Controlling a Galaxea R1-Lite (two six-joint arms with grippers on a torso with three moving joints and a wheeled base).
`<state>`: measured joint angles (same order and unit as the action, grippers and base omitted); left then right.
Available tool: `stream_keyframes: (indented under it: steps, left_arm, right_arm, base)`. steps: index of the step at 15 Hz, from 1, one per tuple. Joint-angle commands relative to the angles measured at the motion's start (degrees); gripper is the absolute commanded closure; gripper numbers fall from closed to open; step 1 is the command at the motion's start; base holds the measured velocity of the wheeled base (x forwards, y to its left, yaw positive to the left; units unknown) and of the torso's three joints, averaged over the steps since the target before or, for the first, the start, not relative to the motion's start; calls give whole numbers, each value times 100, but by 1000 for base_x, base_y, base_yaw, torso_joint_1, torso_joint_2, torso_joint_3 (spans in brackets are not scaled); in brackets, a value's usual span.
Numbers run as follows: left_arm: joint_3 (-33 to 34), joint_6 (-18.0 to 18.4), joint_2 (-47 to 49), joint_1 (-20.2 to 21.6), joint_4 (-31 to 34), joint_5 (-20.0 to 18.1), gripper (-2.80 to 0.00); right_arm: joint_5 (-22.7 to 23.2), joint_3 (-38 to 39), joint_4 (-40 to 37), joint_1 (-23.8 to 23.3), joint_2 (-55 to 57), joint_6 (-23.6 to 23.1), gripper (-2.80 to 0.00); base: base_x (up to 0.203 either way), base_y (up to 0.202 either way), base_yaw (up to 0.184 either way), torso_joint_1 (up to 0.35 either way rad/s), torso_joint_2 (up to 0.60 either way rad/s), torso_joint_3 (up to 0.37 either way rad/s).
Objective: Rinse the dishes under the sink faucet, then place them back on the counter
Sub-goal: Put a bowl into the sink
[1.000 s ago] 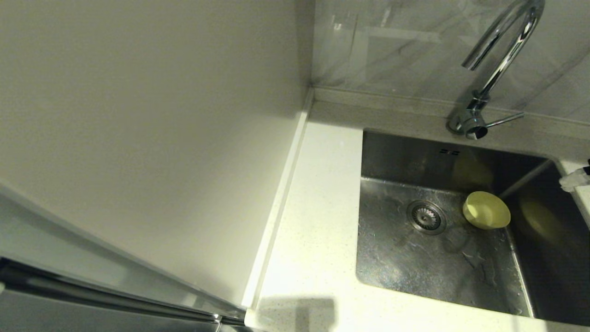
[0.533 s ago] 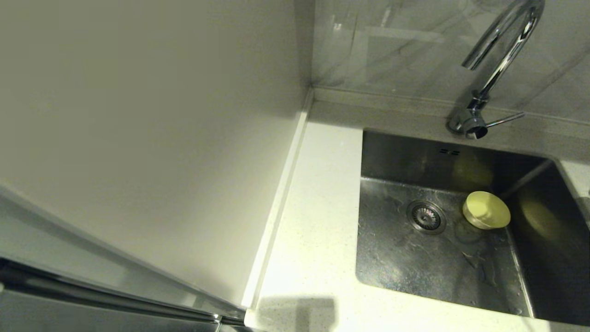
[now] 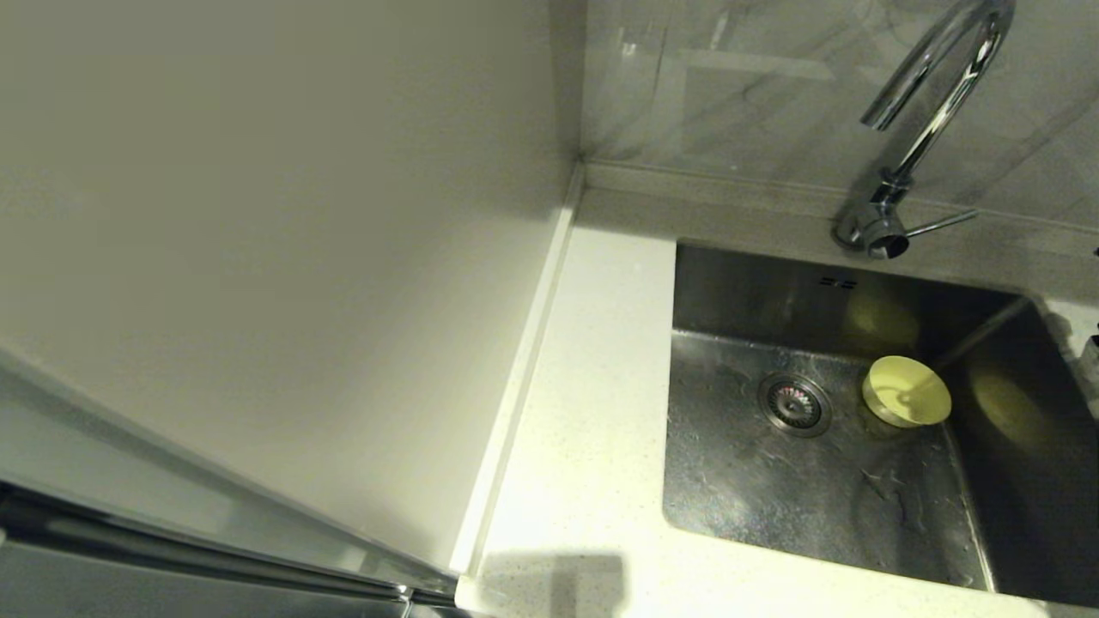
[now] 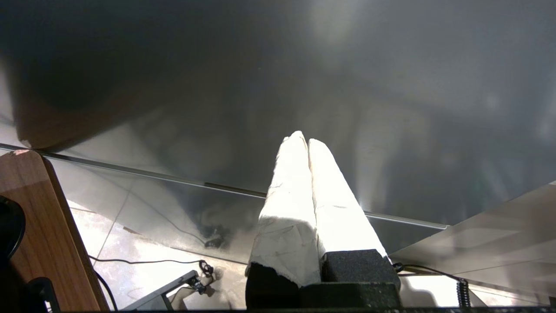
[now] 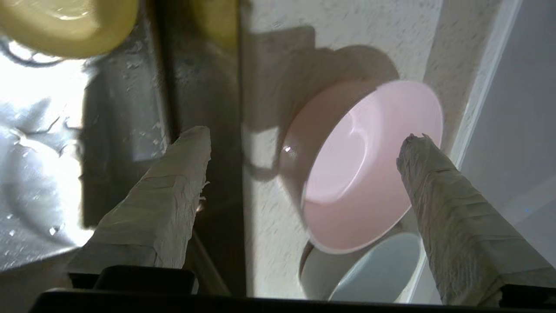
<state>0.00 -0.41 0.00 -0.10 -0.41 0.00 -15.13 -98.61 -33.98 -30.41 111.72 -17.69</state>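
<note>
The yellow bowl (image 3: 906, 391) is seen lying in the sink (image 3: 773, 506), right of centre in the head view, below the faucet (image 3: 923, 129). The right claw (image 5: 304, 139) is spread wide and empty above the pink bowl (image 5: 360, 169), which leans on the grey-blue bowl (image 5: 373, 271) on the table (image 5: 278, 65). Fetching the pink bowl is judged the step in hand; lowering and closing on its rim is called for. The left claw (image 4: 307, 143) is pressed together, empty, parked away.
</note>
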Motion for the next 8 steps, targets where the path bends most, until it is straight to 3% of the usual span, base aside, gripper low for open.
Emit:
stream_keyframes:
  steps: [1,8]
  left_arm:
    - [18,-2,0,1,-2,0,0]
    - [18,-2,0,1,-2,0,0]
  right_arm:
    - [-11,-151,-21,-72,262,-15,-280]
    - [-16,-68,-30,-263,322,-7,-280]
  base:
    - [0,0,0,0,0,0]
    - [0,0,0,0,0,0]
